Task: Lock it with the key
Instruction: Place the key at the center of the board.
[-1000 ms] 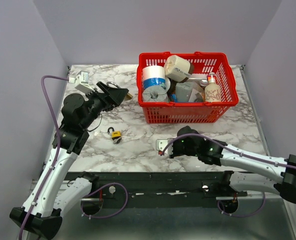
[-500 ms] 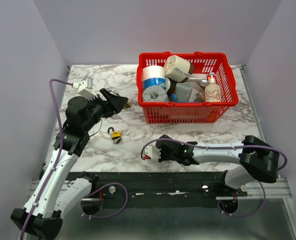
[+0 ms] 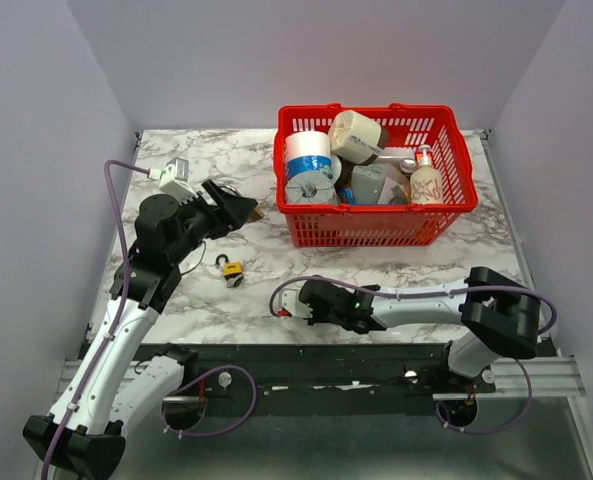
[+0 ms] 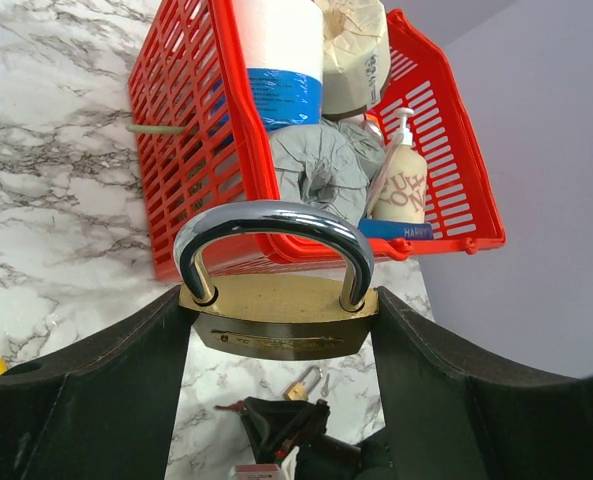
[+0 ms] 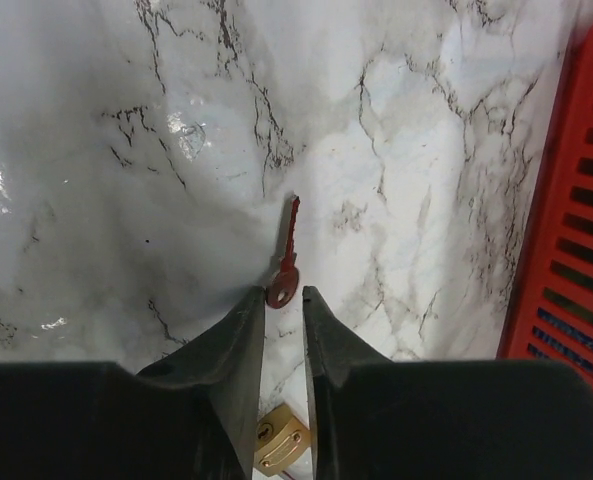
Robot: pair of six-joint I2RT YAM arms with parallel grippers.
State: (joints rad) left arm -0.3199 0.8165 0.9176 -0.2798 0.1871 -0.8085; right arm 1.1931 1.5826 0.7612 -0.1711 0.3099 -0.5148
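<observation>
My left gripper (image 3: 244,208) is raised over the left of the table and shut on a large brass padlock (image 4: 276,318). Its silver shackle (image 4: 272,218) is closed. My right gripper (image 3: 288,303) is low over the table near the front edge, with its jaws a narrow gap apart. In the right wrist view a red key (image 5: 287,258) lies flat on the marble. Its round head sits between my fingertips (image 5: 251,305), touching the left one, and my right gripper (image 5: 281,292) does not pinch it. The key is too small to make out in the top view.
A small brass padlock (image 3: 232,268) with its own key lies on the marble left of centre; another shows under my right fingers (image 5: 281,440). A red basket (image 3: 376,228) full of items stands at the back centre-right. A purple cable loops by the right wrist.
My right arm has swept left along the front of the table, bringing its fingertips to the red key. My left gripper has shifted slightly with the large padlock still in it.
</observation>
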